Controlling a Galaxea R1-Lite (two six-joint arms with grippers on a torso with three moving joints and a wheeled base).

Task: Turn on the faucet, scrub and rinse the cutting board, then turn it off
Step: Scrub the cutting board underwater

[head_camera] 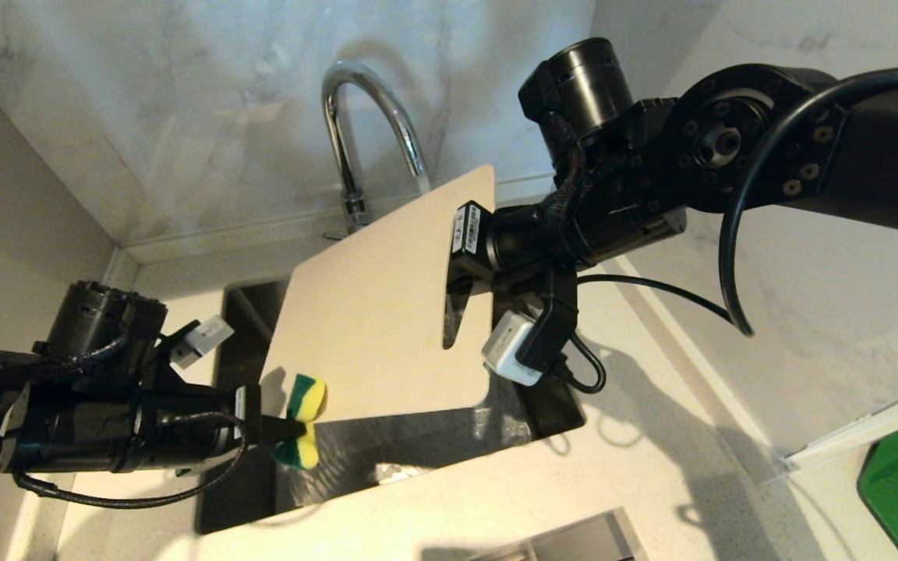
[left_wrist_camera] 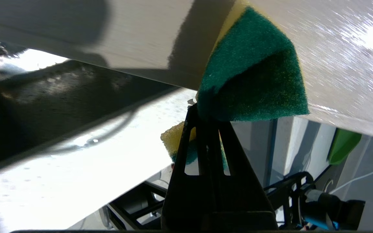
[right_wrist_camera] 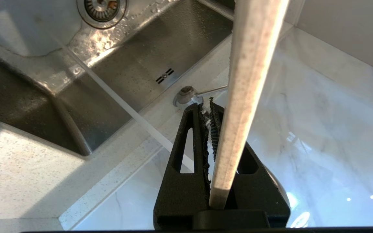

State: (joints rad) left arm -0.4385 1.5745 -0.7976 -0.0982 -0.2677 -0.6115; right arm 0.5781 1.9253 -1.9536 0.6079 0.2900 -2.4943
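The left gripper [head_camera: 281, 428] clenches a sponge [head_camera: 302, 421] against the cutting board [head_camera: 375, 312] — its low corner, ready to scrub. The right gripper [head_camera: 461, 273] pinches the board's edge, tilting it over the sink [head_camera: 387, 460] below the faucet [head_camera: 363, 132] — likely for drainage.

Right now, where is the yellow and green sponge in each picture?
Head view: the sponge is low and left of the middle, pinched in the left end effector at the cutting board corner.
Left wrist view: sponge upper middle, against the board.
Right wrist view: not in it.
Shared landmark: the cutting board.
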